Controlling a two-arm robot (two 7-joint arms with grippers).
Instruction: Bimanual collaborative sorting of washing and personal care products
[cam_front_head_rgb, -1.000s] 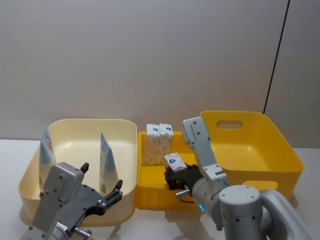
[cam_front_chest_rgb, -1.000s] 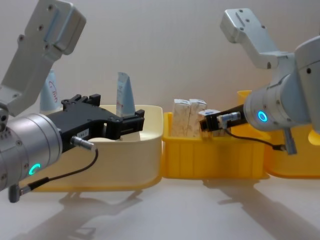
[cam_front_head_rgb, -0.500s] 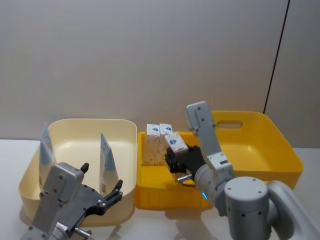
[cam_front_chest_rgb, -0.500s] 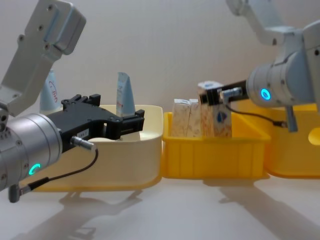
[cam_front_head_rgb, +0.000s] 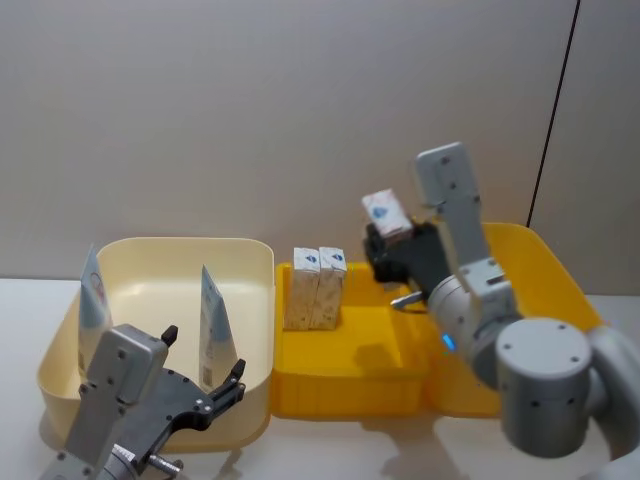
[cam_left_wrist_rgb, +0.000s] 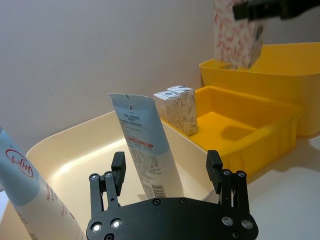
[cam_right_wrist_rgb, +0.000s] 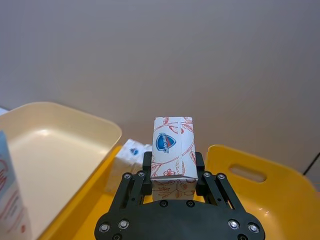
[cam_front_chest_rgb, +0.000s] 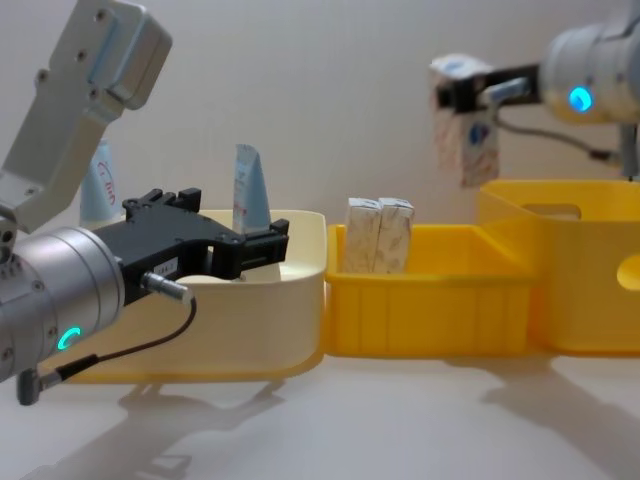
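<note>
Two light-blue squeeze tubes stand in the cream bin (cam_front_head_rgb: 180, 243), flat ends up and lower ends hidden behind its wall. The left tube (cam_front_head_rgb: 93, 300), with a red logo, stands by the bin's left wall. The right tube (cam_front_head_rgb: 213, 325) stands nearer the right side. A pair of cartons (cam_front_head_rgb: 305, 290), beige-patterned, stands upright and touching at the far left of the small yellow bin (cam_front_head_rgb: 340, 395). A third carton (cam_front_head_rgb: 386, 214), white with red floral print and a blue emblem, hangs slightly tilted above that bin's right end, clamped in the right gripper (cam_right_wrist_rgb: 172, 167).
</note>
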